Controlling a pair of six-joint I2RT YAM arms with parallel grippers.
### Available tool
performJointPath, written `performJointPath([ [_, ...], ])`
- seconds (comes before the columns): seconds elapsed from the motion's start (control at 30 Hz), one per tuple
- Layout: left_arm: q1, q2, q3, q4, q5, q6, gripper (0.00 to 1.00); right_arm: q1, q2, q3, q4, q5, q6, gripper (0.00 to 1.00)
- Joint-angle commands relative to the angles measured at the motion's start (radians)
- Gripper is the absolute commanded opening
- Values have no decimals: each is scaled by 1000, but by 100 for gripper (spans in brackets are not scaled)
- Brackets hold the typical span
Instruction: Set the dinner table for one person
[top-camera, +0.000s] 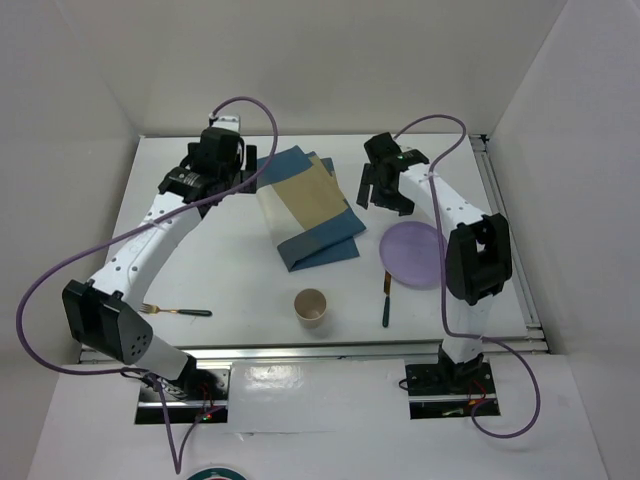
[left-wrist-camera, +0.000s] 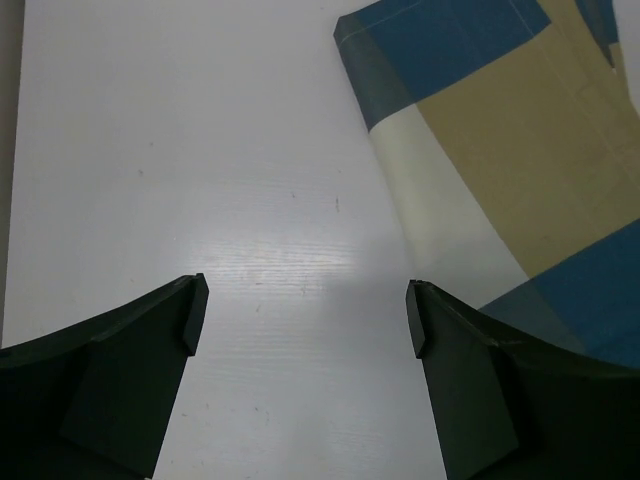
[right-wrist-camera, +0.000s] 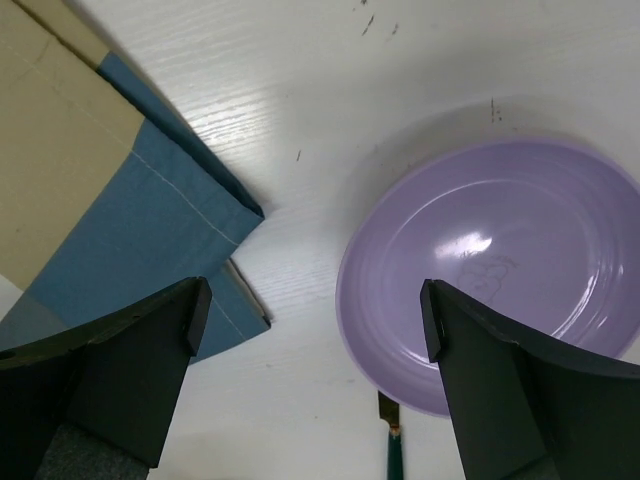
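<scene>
The worktop (top-camera: 230, 270), rigid, smooth and fixed, is lying beneath the left pincer (left-wrist-camera: 305, 312) and the right pincer (right-wrist-camera: 312, 320): to be set, not grasped. The folded placemat (left-wrist-camera: 520, 150), soft and light, is lying ahead-right of the left pincer; its corner is judged the hold. The plate (right-wrist-camera: 500, 260), stiff and slippery, is lying ahead-right of the right pincer; its rim is favoured. Both pincers are being held wide open.

2 white arms (top-camera: 140, 250), black fingers (left-wrist-camera: 110, 390), purple cables (top-camera: 243, 99).

The right gripper (right-wrist-camera: 314, 305) gapes above the dinner table (right-wrist-camera: 300, 90), between folded placemat (right-wrist-camera: 150, 230) and purple plate (right-wrist-camera: 500, 260).
</scene>
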Motion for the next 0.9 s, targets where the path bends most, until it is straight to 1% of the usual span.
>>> performJointPath([
  [0.0, 2, 33, 63, -21, 75, -3, 100, -18, -69, -26, 80, -2, -25, 100],
  [0.1, -24, 73, 74, -10, 84, 25, 100, -18, -79, -37, 80, -15, -5, 100],
  [0.13, -44, 73, 74, 22, 73, 25, 100, -18, -103, -52, 91, -25, -5, 100],
  [0.17, -53, 82, 63, 42, 92, 25, 100, -27, -117, -81, 100, -25, -5, 100],
  [0.23, -88, 96, 63, 59, 101, 25, 100, -36, -169, -115, 125, -56, -5, 100],
  [0.27, -97, 114, 81, 26, 101, 25, 100, -36, -187, -134, 140, -65, -5, 100],
  [0.3, -110, 142, 145, -11, 134, 16, 100, -47, -210, -178, 149, -76, -5, 100],
  [0.33, -137, 215, 187, -52, 135, -4, 100, -59, -258, -201, 161, -96, -5, 100],
  [0.37, -153, 254, 260, -124, 135, -4, 100, -68, -282, -253, 184, -107, -5, 100],
  [0.4, -169, 290, 285, -148, 145, -4, 99, -77, -309, -279, 195, -120, -5, 100],
  [0.43, -205, 345, 301, -148, 145, -4, 93, -97, -335, -305, 206, -130, -5, 100],
  [0.47, -220, 367, 301, -148, 145, -4, 90, -108, -387, -331, 226, -130, -5, 100],
  [0.53, -255, 409, 325, -137, 182, -4, 84, -136, -437, -403, 238, -130, 5, 100],
  [0.57, -256, 462, 339, -137, 194, -4, 77, -147, -482, -425, 238, -130, 5, 100],
  [0.63, -271, 521, 391, -148, 208, -4, 72, -179, -519, -474, 238, -140, 5, 100],
  [0.67, -286, 547, 405, -148, 208, -4, 70, -189, -536, -488, 247, -141, 5, 100],
  [0.7, -300, 606, 428, -148, 219, -4, 69, -202, -565, -511, 247, -150, 5, 100],
  [0.73, -300, 633, 471, -148, 219, -4, 69, -211, -577, -522, 247, -163, 5, 100],
  [0.87, -351, 740, 554, -157, 233, 6, 69, -248, -606, -557, 247, -186, 14, 99],
])
